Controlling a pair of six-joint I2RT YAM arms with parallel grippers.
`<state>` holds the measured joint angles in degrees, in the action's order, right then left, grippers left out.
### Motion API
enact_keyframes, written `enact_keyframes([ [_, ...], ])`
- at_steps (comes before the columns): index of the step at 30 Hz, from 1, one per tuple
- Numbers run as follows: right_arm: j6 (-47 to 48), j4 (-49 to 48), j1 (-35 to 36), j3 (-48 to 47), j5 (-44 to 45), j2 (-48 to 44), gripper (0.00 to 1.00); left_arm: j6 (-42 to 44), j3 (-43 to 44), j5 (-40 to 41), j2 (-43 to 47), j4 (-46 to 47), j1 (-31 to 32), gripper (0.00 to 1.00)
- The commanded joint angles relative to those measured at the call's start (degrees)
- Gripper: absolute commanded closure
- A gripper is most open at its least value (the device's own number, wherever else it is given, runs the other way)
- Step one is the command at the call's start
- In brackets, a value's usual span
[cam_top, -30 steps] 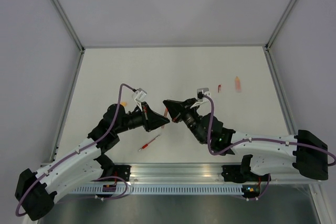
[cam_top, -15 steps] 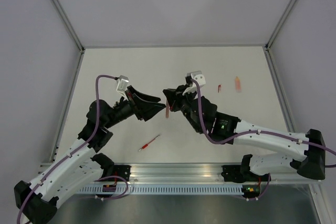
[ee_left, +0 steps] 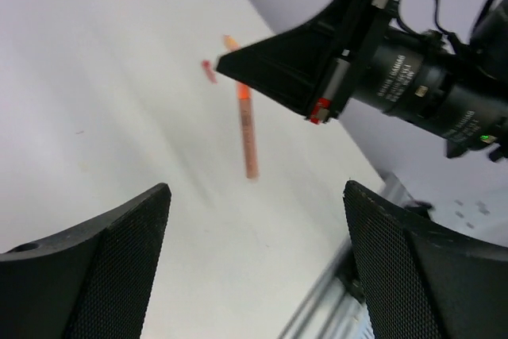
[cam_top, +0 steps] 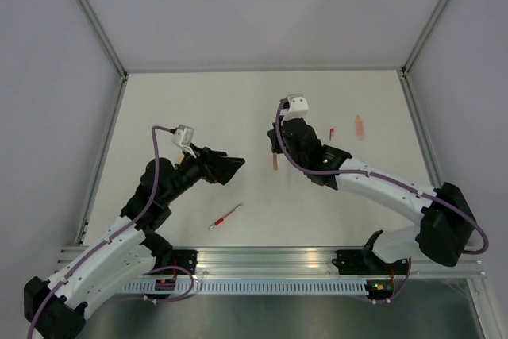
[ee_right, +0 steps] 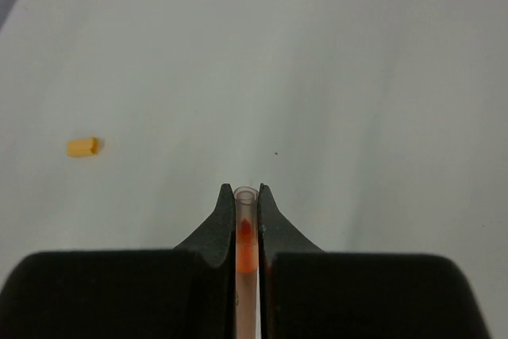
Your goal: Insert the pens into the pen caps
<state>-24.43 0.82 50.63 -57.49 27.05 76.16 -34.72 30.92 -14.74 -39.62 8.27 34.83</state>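
Top: right hand (cam_top: 275,147) clamped on orange pen (cam_top: 275,161); red pen (cam_top: 225,217) lying on surface (cam_top: 182,101) near left hand (cam_top: 236,163) | Left wrist: left hand spread wide, empty | Right wrist: fingers (ee_right: 214,224) pinch orange pen; orange cap (ee_right: 82,147) on surface, well left.

I can read no text, number or brand in these views. The only print I find is in the left wrist view. It is some small white lettering on the black cylindrical housing (ee_left: 413,89) just behind the right arm's black two-finger pincer (ee_left: 226,61), and it is too blurred for me to read. On the slim orange and pale plastic pen (ee_left: 248,132) clamped in this pincer, I cannot make out any letters either.
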Motion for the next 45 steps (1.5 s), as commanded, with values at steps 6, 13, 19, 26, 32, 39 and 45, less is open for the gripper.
enact_keyframes([
  [6,-3.52,4.89,-8.44,-1.57,-11.92,16.63,1.00,3.08,-5.78,23.88,-1.60,-2.64,-0.20,0.00],
  [13,-3.44,5.07,-11.34,-4.20,-11.05,24.38,0.89,2.82,-6.31,26.43,1.02,-4.06,-0.29,0.00],
  [19,-4.23,6.12,-12.31,-6.13,-7.72,27.28,0.73,2.20,-6.22,26.26,2.26,-4.76,-0.20,0.00],
  [26,-4.58,9.37,-13.45,-9.83,-5.52,32.03,0.70,1.67,-6.22,26.78,3.23,-5.64,-0.20,0.00],
  [32,-1.95,10.16,-13.63,-11.23,-5.43,31.69,0.67,2.11,-6.66,26.08,3.58,-5.37,-0.20,0.00],
  [39,1.74,14.20,-13.89,-11.59,-5.60,24.22,0.64,2.03,-6.22,26.42,0.95,-5.63,-0.20,0.00],
  [45,0.18,12.64,-13.81,-3.53,-13.21,13.59,0.63,0.27,-5.43,29.40,-1.51,-6.86,-0.29,0.00],
])
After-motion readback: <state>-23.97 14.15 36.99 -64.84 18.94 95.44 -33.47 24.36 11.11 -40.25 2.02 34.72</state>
